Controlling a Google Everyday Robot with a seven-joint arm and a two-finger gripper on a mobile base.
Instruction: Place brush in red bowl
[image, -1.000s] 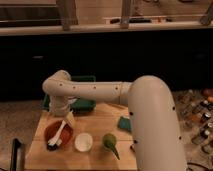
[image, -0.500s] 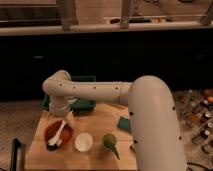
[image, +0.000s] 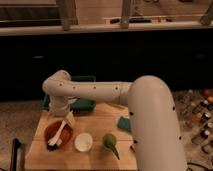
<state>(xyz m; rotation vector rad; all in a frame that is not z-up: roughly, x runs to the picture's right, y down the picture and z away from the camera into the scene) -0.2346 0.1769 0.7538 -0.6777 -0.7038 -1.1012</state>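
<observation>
Brush (image: 57, 136) lies inside the red bowl (image: 50, 131), just below and left of the claw (image: 69, 120). Claw hovers at the bowl's right rim; finger state cannot be told. White bowl (image: 83, 142) sits below-right on the tabletop (image: 100, 120).

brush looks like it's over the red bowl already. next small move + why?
Probably lift the gripper straight up and clear. The brush already lies across the red bowl, bristle end at the near rim, while the gripper hangs at the bowl's far right edge by the handle tip. Whether it has let go can't be made out.
</observation>
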